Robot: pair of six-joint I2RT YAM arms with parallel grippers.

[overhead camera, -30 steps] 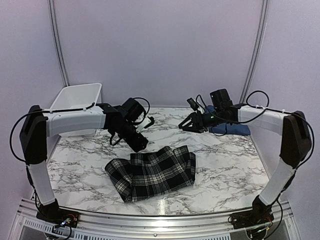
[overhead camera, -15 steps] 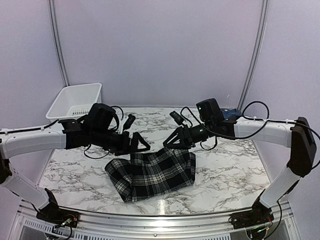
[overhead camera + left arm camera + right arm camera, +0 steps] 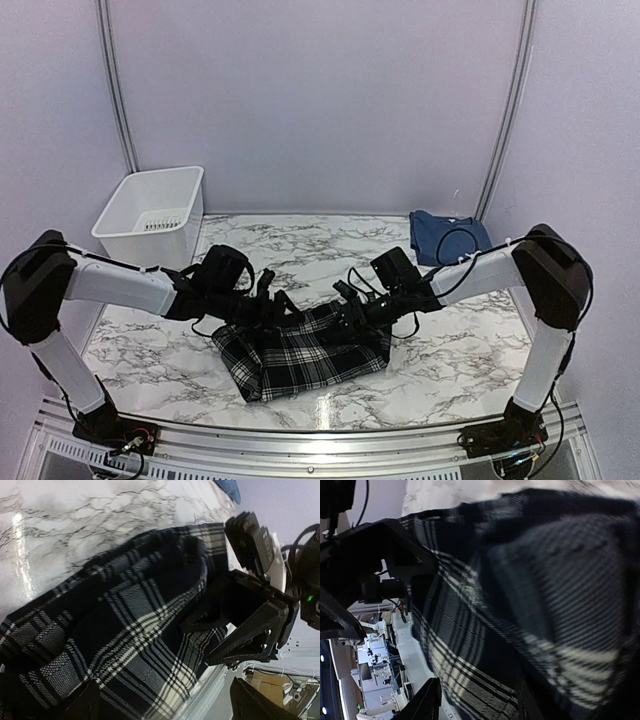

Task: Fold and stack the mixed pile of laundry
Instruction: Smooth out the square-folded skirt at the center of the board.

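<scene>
The black-and-white plaid garment (image 3: pixel 300 350) lies crumpled at the table's centre front. It fills the left wrist view (image 3: pixel 125 620) and the right wrist view (image 3: pixel 535 605). My left gripper (image 3: pixel 284 309) is low over its far left edge, jaws open, cloth under the fingers (image 3: pixel 82 705). My right gripper (image 3: pixel 349 304) is low over its far right edge, jaws open, one finger (image 3: pixel 426 700) over the plaid. The two grippers face each other closely. The navy blue t-shirt (image 3: pixel 448 236) lies folded at the back right.
A white plastic bin (image 3: pixel 150 214) stands at the back left. The table is marble-patterned (image 3: pixel 470 340). The right gripper's body (image 3: pixel 247 625) shows in the left wrist view, and the left gripper's body (image 3: pixel 375 555) in the right wrist view.
Both arms have swung in from the back and dropped to the plaid garment's far edge. The right arm no longer covers the navy t-shirt.
</scene>
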